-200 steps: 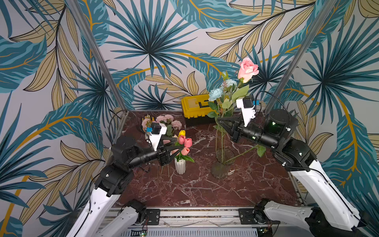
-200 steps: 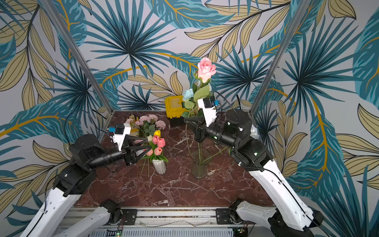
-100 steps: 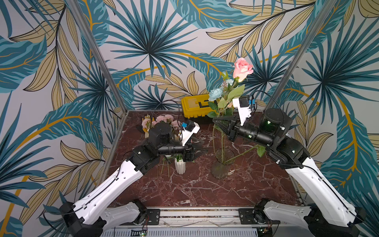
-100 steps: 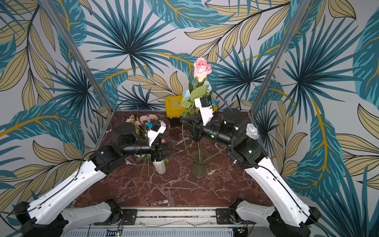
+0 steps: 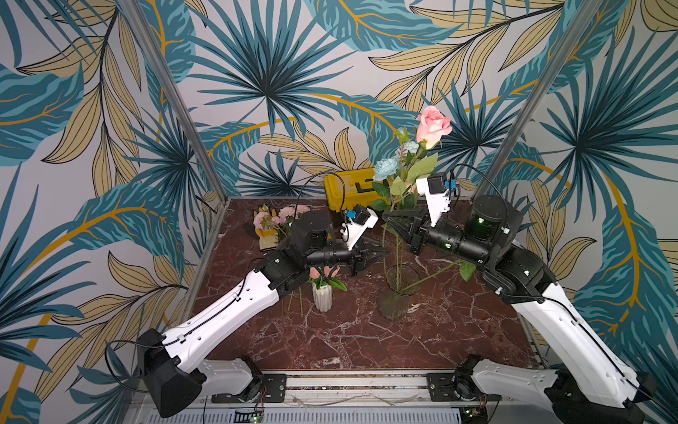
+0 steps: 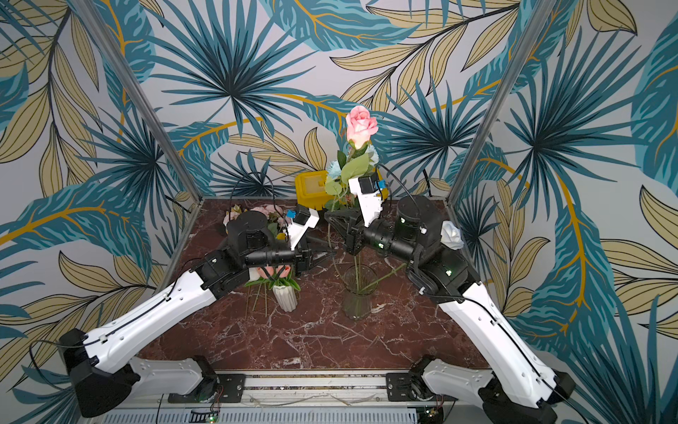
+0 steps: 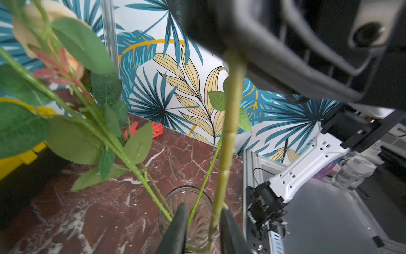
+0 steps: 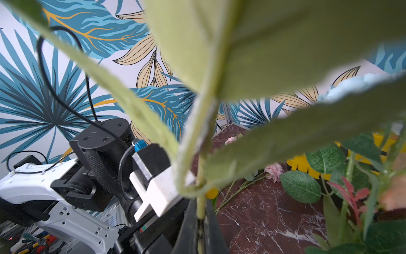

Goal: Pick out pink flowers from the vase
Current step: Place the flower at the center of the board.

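Observation:
A tall pink rose [image 5: 433,123] [image 6: 361,123] stands high over the glass vase [image 5: 398,293] [image 6: 357,293]. My right gripper [image 5: 385,216] [image 8: 200,209] is shut on its green stem [image 8: 201,204] well above the rim. The stem's lower end still reaches into the vase. Lower down, my left gripper [image 5: 381,253] [image 7: 203,207] straddles the same stem [image 7: 230,123]. One finger touches the stem and a gap remains at the other, so it is open. More pink flowers [image 5: 290,213] lie at the back left.
Pale blue blooms [image 5: 385,169] and leafy stems stay in the glass vase. A small white vase [image 5: 322,297] with pink tulips stands under my left arm. A yellow box [image 5: 345,191] sits at the back wall. A white rose [image 6: 451,235] lies behind my right arm.
My left arm swung from the small white vase over to the rose stem, and its jaws narrowed around it. My right gripper shifted slightly left with the rose.

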Robot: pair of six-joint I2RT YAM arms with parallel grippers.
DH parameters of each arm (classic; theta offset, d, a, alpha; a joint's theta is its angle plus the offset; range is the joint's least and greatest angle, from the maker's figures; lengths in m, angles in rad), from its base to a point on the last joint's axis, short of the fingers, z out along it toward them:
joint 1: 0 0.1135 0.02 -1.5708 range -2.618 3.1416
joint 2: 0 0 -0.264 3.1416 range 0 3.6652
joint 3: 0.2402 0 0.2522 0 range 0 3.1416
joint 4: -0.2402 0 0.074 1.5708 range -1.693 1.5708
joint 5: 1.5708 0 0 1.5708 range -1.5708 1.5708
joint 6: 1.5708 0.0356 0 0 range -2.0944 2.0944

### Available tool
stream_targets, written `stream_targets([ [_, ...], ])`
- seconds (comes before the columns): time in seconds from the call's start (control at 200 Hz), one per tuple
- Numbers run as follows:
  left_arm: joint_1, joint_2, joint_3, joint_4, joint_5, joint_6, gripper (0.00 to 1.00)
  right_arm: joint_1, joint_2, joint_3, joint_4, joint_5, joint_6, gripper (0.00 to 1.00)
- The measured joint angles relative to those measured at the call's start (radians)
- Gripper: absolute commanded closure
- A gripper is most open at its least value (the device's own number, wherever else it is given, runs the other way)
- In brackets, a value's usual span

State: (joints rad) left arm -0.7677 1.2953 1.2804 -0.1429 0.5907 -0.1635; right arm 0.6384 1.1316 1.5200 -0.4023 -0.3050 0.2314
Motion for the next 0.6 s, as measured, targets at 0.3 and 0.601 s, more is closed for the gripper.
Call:
stream_targets([
  [0.3, -0.027, 0.028, 0.017, 0.049, 0.018, 0.007, 1.00, 0.000, -0.028, 0.002, -0.032, 0.035, -0.038, 0.90],
  [0.601, -0.030, 0.056, 0.073, 0.077, 0.015, 0.018, 1.00, 0.001, -0.033, 0.029, -0.111, 0.058, -0.102, 0.60],
])
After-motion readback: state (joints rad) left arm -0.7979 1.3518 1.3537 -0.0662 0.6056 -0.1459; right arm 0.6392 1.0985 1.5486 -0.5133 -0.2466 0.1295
